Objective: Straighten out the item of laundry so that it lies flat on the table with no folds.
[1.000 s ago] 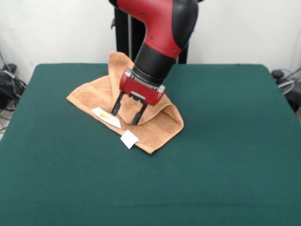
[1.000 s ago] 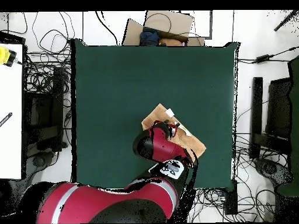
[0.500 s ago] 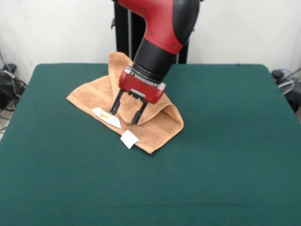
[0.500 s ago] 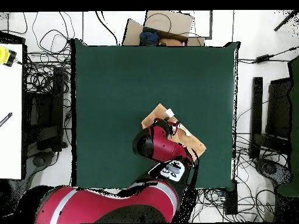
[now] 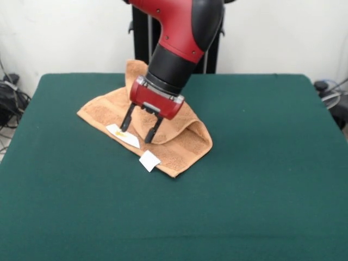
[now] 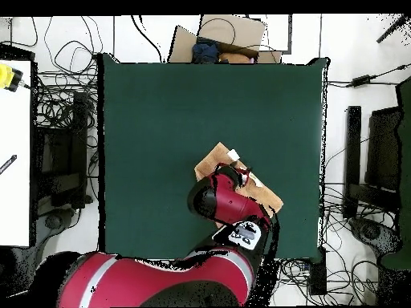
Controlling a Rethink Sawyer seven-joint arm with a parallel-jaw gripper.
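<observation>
The towel [image 5: 147, 128] is seen folded over on the counter [image 5: 244, 190], towards its far side. The claw [image 5: 136, 129] is held open and empty above it. The folded-over edge should be gripped, then drawn outward.

Bright even light, soft shadows, no glare

arm [image 5: 179, 32]: red and black, leaning down from the table's far edge, tilted
gripper [image 5: 138, 125]: fingers [image 5: 126, 119] spread apart, pointing down, nothing between them
wrist [image 6: 221, 200]: bulky red joint near the robot-side edge
</observation>
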